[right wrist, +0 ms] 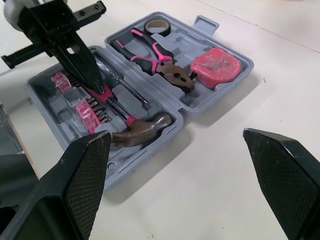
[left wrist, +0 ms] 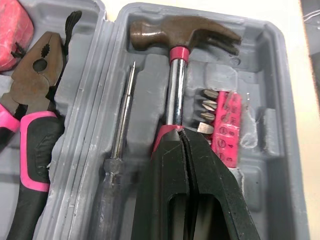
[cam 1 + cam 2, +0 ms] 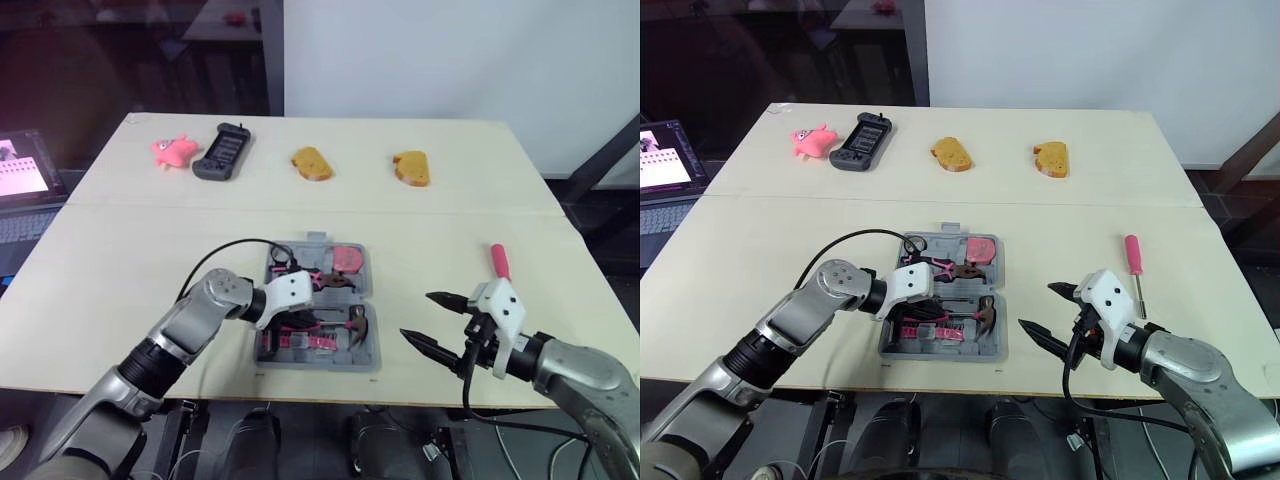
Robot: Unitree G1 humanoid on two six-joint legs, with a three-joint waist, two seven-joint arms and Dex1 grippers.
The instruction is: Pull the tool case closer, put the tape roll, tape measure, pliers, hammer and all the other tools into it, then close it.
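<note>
Near the front edge, toward the right corner, the right claw (image 3: pixel 417 316) hovers well above the surface (image 3: pixel 450 225), fingers wide apart and holding nothing. Left of it, at the middle of the front edge, the case (image 2: pixel 282 110) lies open. The left claw (image 2: pixel 181 132) is down in its near half, fingers together, with the tips on the pink grip of the hammer (image 2: pixel 175 65). They appear to press it rather than pinch it. The hammer looks nearly bedded, so the job now is probably to seat it. Push straight down on the handle, not sideways, or the head may ride out of its recess and foul the lid.

The pliers (image 2: pixel 35 95), tape measure (image 1: pixel 215 65) and tape roll (image 1: pixel 157 26) sit in the far half. A pink screwdriver (image 3: pixel 1135 270) lies loose beyond the right claw, toward the right edge, and that claw is best placed to fetch it. Along the far edge are two bread pieces (image 3: pixel 311 163), a controller (image 3: pixel 222 152) and a toy (image 3: pixel 172 150), none of them tools.
</note>
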